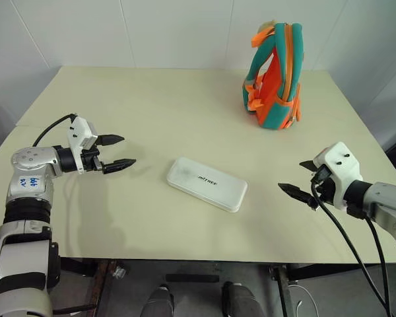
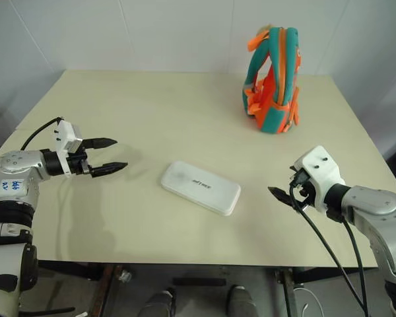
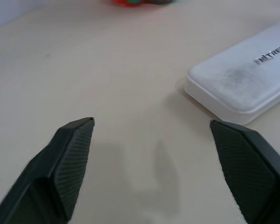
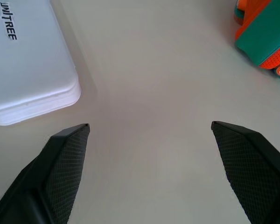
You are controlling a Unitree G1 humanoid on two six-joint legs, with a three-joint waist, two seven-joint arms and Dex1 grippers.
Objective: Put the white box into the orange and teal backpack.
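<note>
The white box [image 1: 207, 183] lies flat near the middle of the table, dark lettering on its lid. The orange and teal backpack [image 1: 274, 78] stands upright at the far right of the table. My left gripper [image 1: 121, 152] hovers open to the left of the box, its tips pointing toward it, a hand's width away. My right gripper [image 1: 302, 179] is open to the right of the box, also apart from it. One end of the box [image 3: 242, 77] lies beyond the left fingertips in the left wrist view. The right wrist view has the box's other end [image 4: 25, 60] and the backpack's base [image 4: 263, 32].
The beige table [image 1: 152, 105] has bare room around the box and between box and backpack. White walls rise close behind the table. Black cables hang from my right wrist past the table's front edge [image 1: 185, 259].
</note>
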